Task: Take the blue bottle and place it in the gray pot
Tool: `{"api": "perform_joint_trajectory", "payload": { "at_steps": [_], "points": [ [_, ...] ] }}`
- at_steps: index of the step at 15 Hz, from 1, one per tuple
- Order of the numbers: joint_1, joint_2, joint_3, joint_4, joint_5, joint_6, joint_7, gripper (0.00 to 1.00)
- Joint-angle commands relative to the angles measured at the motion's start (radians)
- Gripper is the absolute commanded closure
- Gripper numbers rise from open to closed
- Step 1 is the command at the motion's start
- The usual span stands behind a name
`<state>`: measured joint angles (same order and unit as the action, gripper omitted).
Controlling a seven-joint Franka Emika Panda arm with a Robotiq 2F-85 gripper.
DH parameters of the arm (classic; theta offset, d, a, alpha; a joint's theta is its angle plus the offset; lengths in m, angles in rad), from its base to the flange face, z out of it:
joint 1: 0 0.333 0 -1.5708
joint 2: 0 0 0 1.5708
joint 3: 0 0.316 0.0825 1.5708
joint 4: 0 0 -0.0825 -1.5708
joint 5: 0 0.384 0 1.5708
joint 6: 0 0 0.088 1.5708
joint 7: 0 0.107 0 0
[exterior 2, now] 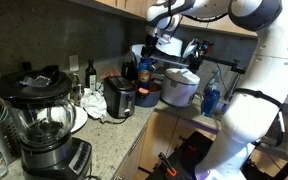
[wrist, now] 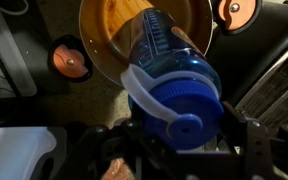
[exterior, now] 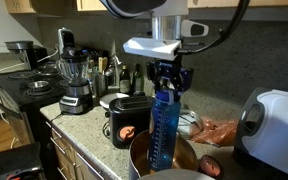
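clamping the blue bottle [exterior: 164, 122] by its top, the gripper [exterior: 169, 84] holds it upright with its lower end inside the copper-lined gray pot [wrist: 102, 30], just beside the black toaster [exterior: 127, 120] on the speckled counter [exterior: 89, 127].

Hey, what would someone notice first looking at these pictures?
The blue bottle, gripped at its top by the tool, stands out mid-frame, hanging upright over the pot. In an exterior view a big blender fills the foreground.
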<state>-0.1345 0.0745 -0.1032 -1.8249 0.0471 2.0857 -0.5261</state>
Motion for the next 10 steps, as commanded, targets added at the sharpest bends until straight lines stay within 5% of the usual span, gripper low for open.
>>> {"api": "perform_joint_trajectory", "payload": {
  "at_steps": [1, 4, 5, 6, 10],
  "points": [
    [-0.005, -0.056, 0.0, -0.108, 0.014, 0.075, -0.021, 0.49],
    [-0.004, -0.063, -0.001, -0.147, 0.016, 0.102, -0.021, 0.49],
    [-0.004, -0.066, -0.001, -0.154, 0.014, 0.105, -0.02, 0.35],
    [-0.003, -0.069, -0.001, -0.157, 0.011, 0.104, -0.018, 0.06],
    [0.001, -0.087, -0.003, -0.161, -0.001, 0.103, -0.007, 0.0]
  ]
}}
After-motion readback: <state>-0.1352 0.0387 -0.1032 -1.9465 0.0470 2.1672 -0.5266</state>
